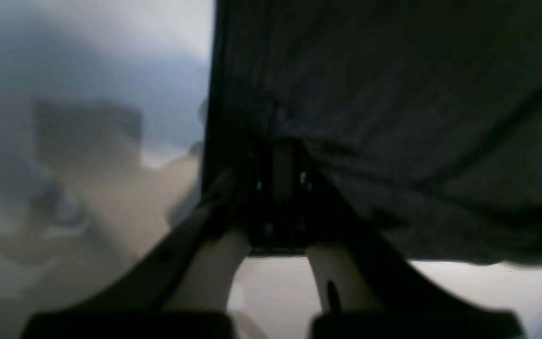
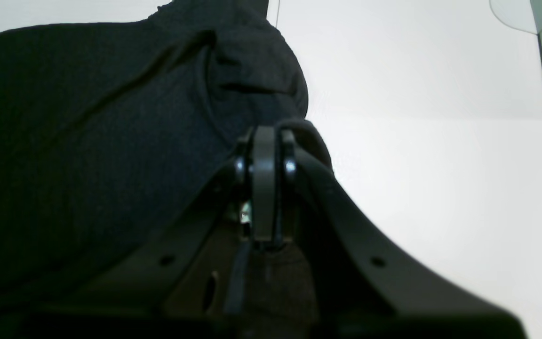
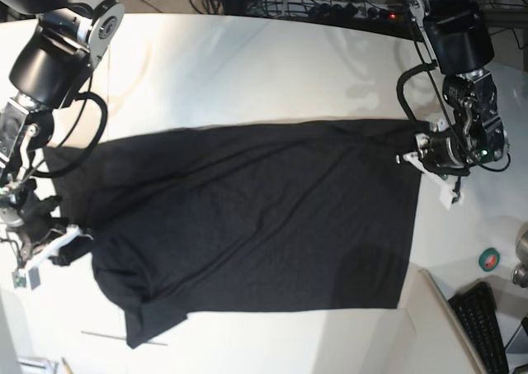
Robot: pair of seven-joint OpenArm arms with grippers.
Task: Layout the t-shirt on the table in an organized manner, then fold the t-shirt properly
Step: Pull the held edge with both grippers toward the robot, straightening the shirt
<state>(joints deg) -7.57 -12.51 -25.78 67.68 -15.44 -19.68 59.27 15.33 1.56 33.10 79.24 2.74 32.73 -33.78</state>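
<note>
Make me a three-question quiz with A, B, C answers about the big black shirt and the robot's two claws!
1. Where does the large black cloth t-shirt lie?
A. spread across the off-white smooth table
B. folded into a small square
C. hanging off the table's edge

2. What colour shows on the shirt's upward side?
A. plain black
B. bright red
C. white with stripes

3. What are the left gripper and right gripper doing?
A. both open, away from the cloth
B. both shut on the shirt
C. only one touches the shirt

Answers:
1 A, the base view shows it stretched wide on the tabletop.
2 A, no graphic is visible from above.
3 B, each wrist view shows closed fingers pinching black fabric, at opposite ends of the shirt.
</note>
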